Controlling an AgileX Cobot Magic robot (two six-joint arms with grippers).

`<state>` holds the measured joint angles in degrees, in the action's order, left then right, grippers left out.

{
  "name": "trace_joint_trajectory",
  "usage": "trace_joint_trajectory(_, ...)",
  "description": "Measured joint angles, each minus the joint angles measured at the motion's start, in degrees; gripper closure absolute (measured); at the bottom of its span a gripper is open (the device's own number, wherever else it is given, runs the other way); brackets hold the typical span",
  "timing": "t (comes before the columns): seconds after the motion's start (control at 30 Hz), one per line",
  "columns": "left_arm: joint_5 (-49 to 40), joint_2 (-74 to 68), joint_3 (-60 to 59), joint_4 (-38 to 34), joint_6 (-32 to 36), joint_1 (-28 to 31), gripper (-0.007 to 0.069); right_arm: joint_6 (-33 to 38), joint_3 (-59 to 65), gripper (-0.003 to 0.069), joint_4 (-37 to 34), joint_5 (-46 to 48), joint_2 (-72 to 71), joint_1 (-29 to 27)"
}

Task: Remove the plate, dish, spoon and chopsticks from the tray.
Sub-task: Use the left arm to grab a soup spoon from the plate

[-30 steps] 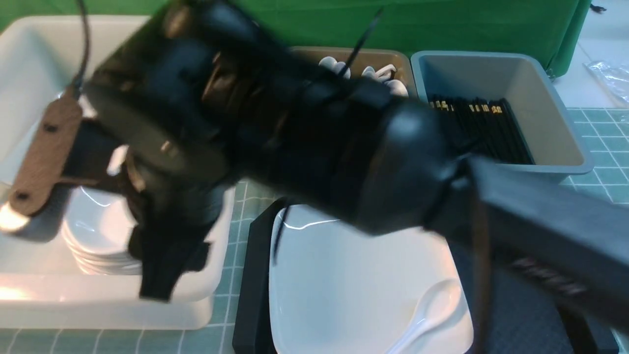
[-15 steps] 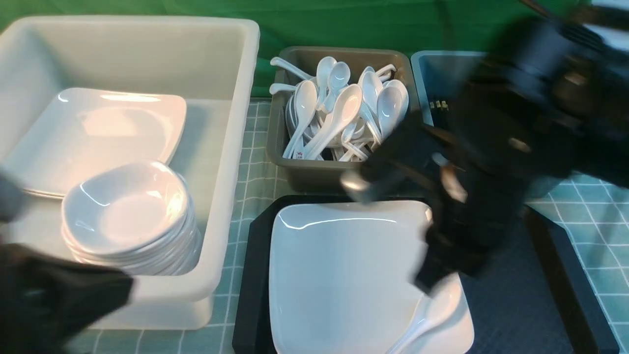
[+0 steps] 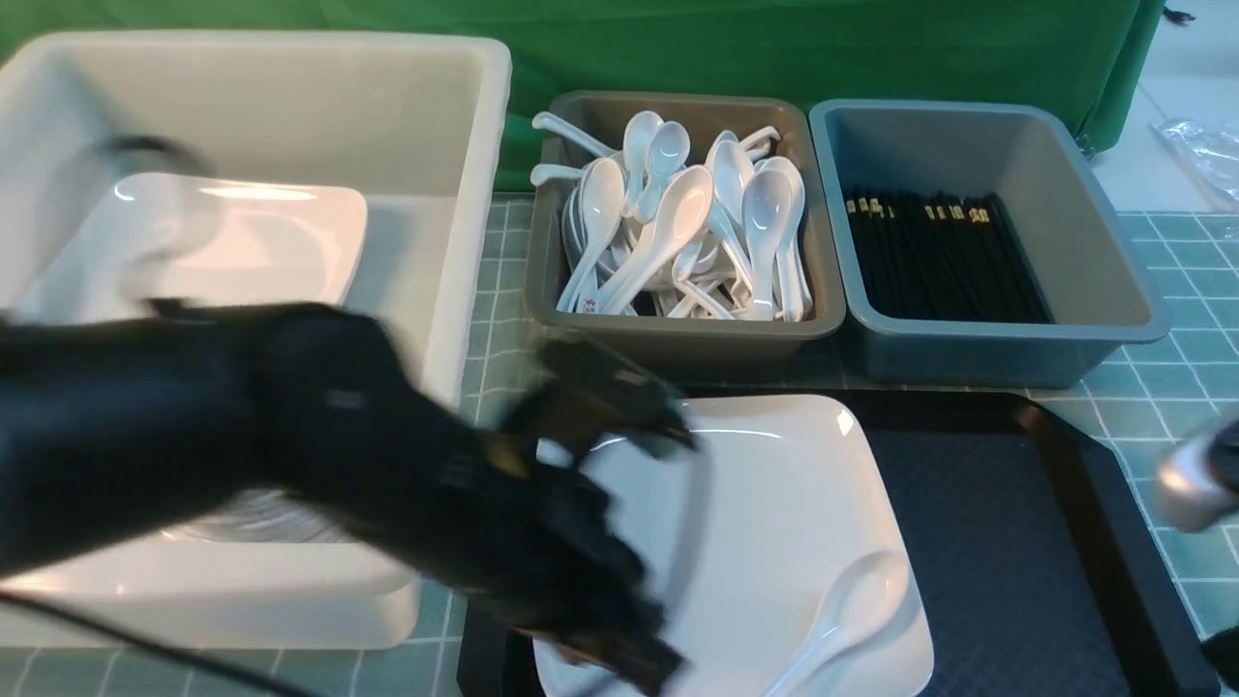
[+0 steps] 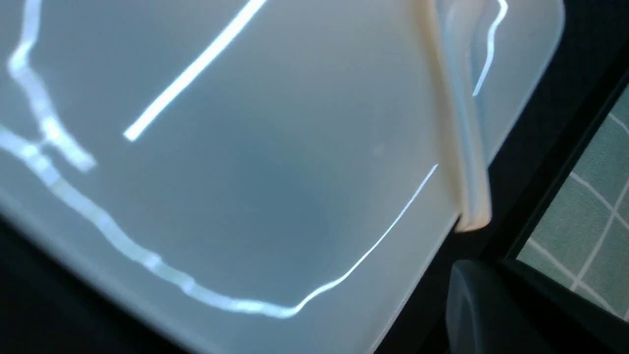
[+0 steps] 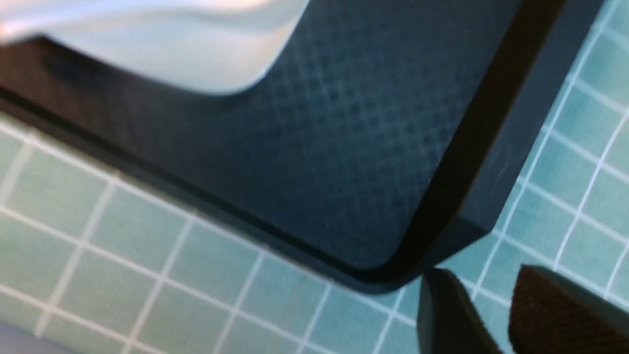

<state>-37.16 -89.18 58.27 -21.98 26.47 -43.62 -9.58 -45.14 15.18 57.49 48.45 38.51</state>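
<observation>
1. Front view, going from 9 o'clock round to 3 o'clock: the job looks about half done. No small dish and no loose chopsticks show on the tray (image 3: 968, 542). The plate (image 3: 774, 503) and the spoon (image 3: 852, 600) are yet to go.
2. At 10 o'clock stands the big white tub (image 3: 465, 194). The big square plates (image 3: 252, 232) lie at its back. A bit of a stack of small dishes (image 3: 252, 518) peeks out under the left arm.
3. The left tool (image 3: 619, 649) hangs over the plate's 8 o'clock edge. It is blurry. It is closed, and I see nothing in it.
4. The plate lies on the tray's 9 o'clock half. The spoon lies in the plate's 4 o'clock corner.
5. At 12 o'clock the brown tub (image 3: 678, 339) is full of white spoons (image 3: 678, 213).
6. At 1 o'clock the blue-grey tub (image 3: 968, 358) holds black chopsticks (image 3: 939, 261), side by side.
7. At 4 o'clock the right tool (image 5: 479, 295) is just off a tray corner, over the green worktop (image 3: 1181, 290). Its two fingers stand apart with nothing between them.
</observation>
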Motion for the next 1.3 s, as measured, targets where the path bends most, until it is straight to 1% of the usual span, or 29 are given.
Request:
trace_joint_trajectory(0.03, 0.00, -1.00, 0.52, 0.27, -0.42, -0.46, 0.0607, 0.00, 0.12, 0.0421, 0.00, -0.12, -0.43, 0.00)
trace_joint_trajectory(0.07, -0.32, -3.89, 4.18, 1.82, -1.68, -3.28, 0.0603, -0.05, 0.68, 0.0421, 0.00, -0.55, -2.89, 0.00)
trace_joint_trajectory(0.1, -0.75, -6.18, 6.76, 2.84, -2.59, -4.84, 0.0594, -0.05, 0.93, 0.0421, 0.00, -0.61, -4.36, 0.00)
trace_joint_trajectory(0.2, -1.91, -11.11, 12.19, 4.79, -3.74, -7.02, 0.0551, -0.05, 1.24, 0.0421, 0.00, -0.50, -8.45, 0.00)
trace_joint_trajectory(0.33, -4.49, -18.01, 18.08, 6.42, -4.36, -7.78, 0.0398, -0.05, 1.42, 0.0421, 0.00, 1.06, -13.30, 0.00)
trace_joint_trajectory(0.4, -4.85, -20.15, 19.23, 8.71, -5.37, -7.78, 0.0305, -0.05, 1.42, 0.0421, 0.00, 1.61, -14.67, 0.00)
trace_joint_trajectory(0.43, -4.76, -20.69, 19.45, 9.93, -6.15, -7.78, 0.0282, -0.05, 1.42, 0.0421, 0.00, 1.78, -15.00, 0.00)
trace_joint_trajectory(0.47, -4.35, -21.63, 19.53, 11.94, -7.24, -7.78, 0.0240, -0.05, 1.44, 0.0421, 0.00, 2.11, -15.31, 0.00)
trace_joint_trajectory(0.53, -3.43, -23.15, 19.64, 15.14, -9.31, -7.78, 0.0191, -0.05, 1.81, 0.0421, 0.00, 2.37, -15.45, 0.00)
trace_joint_trajectory(0.6, -2.86, -24.04, 19.64, 17.38, -10.91, -7.78, 0.0175, -0.11, 2.36, 0.0421, 0.00, 2.41, -15.45, 0.00)
trace_joint_trajectory(0.67, -2.55, -24.86, 19.64, 19.48, -11.99, -7.78, 0.0186, -0.16, 2.73, 0.0421, -0.06, 2.48, -15.45, 0.00)
trace_joint_trajectory(0.73, -2.15, -24.91, 19.72, 20.21, -12.18, -7.78, 0.0216, -0.17, 2.78, 0.0421, -0.06, 2.42, -15.45, 0.00)
trace_joint_trajectory(0.8, -1.83, -24.91, 19.72, 20.63, -12.38, -7.78, 0.0306, -0.21, 2.78, 0.0421, -0.06, 2.42, -15.45, 0.00)
trace_joint_trajectory(0.87, -1.83, -24.91, 19.72, 19.45, -12.60, -7.78, 0.0461, -0.21, 2.78, 0.0421, -0.06, 2.42, -15.45, 0.00)
trace_joint_trajectory(0.93, -2.02, -24.91, 19.72, 17.99, -12.44, -7.78, 0.0547, -0.21, 2.78, 0.0421, -0.06, 2.42, -15.45, 0.00)
trace_joint_trajectory(1.07, -2.78, -23.63, 19.78, 16.77, -12.33, -7.78, 0.0586, -0.21, 2.78, 0.0421, -0.06, 2.36, -15.45, 0.00)
trace_joint_trajectory(1.13, -3.62, -20.83, 19.78, 16.58, -12.88, -7.78, 0.0587, -0.21, 2.78, 0.0421, -0.06, 2.19, -15.45, 0.00)
trace_joint_trajectory(1.2, -3.52, -18.24, 19.78, 17.24, -13.16, -7.68, 0.0587, -0.21, 2.78, 0.0421, -0.06, 2.07, -15.45, 0.00)
trace_joint_trajectory(1.3, -1.08, -12.61, 21.12, 21.45, -15.06, -5.91, 0.0587, -0.21, 2.78, 0.0421, -0.06, 1.25, -15.45, 0.00)
